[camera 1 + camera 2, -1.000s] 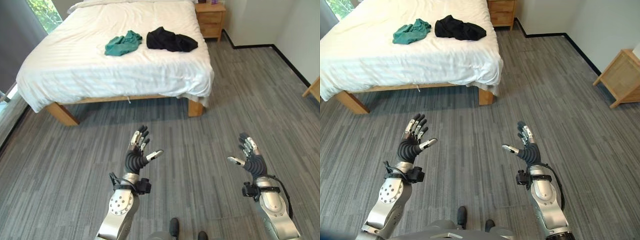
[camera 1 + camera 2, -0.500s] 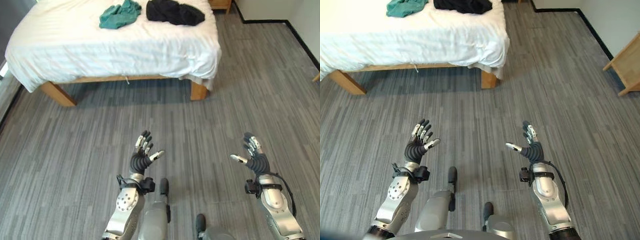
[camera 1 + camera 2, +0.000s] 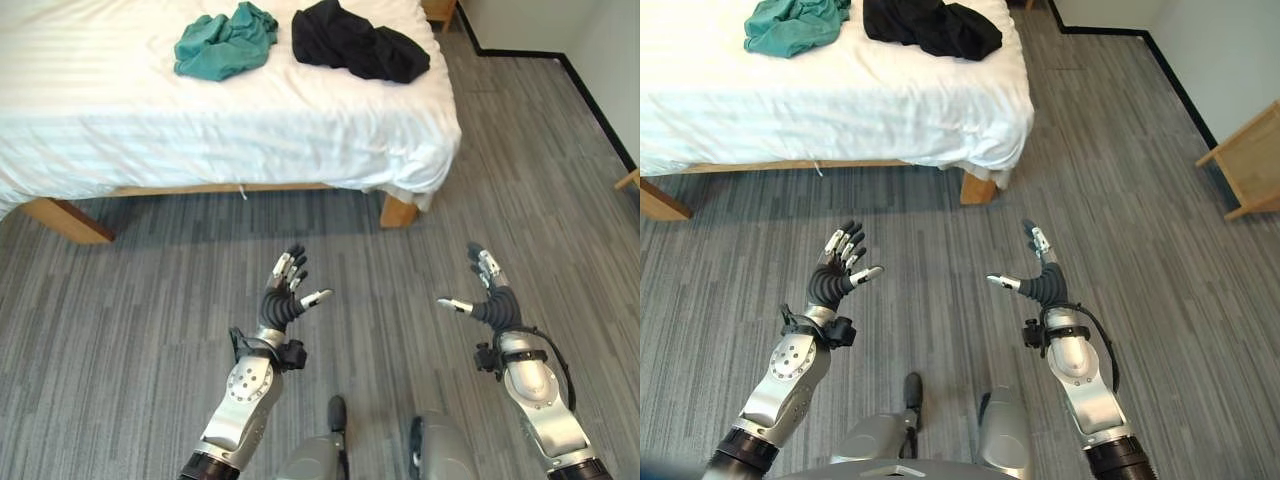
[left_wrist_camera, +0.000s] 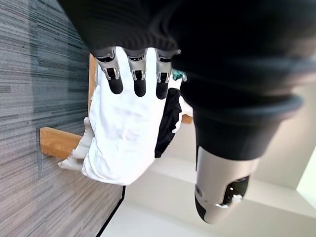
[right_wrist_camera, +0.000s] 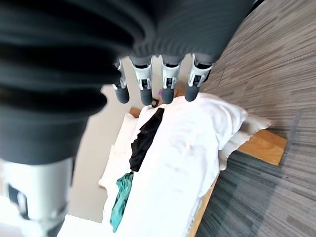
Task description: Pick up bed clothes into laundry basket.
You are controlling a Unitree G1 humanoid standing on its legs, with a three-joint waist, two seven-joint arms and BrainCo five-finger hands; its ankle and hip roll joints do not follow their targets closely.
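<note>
A teal garment (image 3: 225, 40) and a black garment (image 3: 360, 45) lie crumpled side by side on the white bed (image 3: 200, 120). Both are untouched. My left hand (image 3: 283, 300) and right hand (image 3: 485, 295) are held up over the grey floor, well short of the bed's foot. Each is open, fingers spread, with nothing in it. The right wrist view looks past my straight fingers (image 5: 168, 84) to the black garment (image 5: 145, 138) and the teal garment (image 5: 121, 200) on the sheet.
The bed's wooden corner leg (image 3: 398, 210) stands ahead, between my hands. A wooden nightstand (image 3: 440, 10) is at the far right of the bed. A light wooden piece of furniture (image 3: 1250, 160) stands by the right wall.
The whole view has shifted, and the bed and garments show nearer and larger. Both hands stay open and empty, a little higher in the view.
</note>
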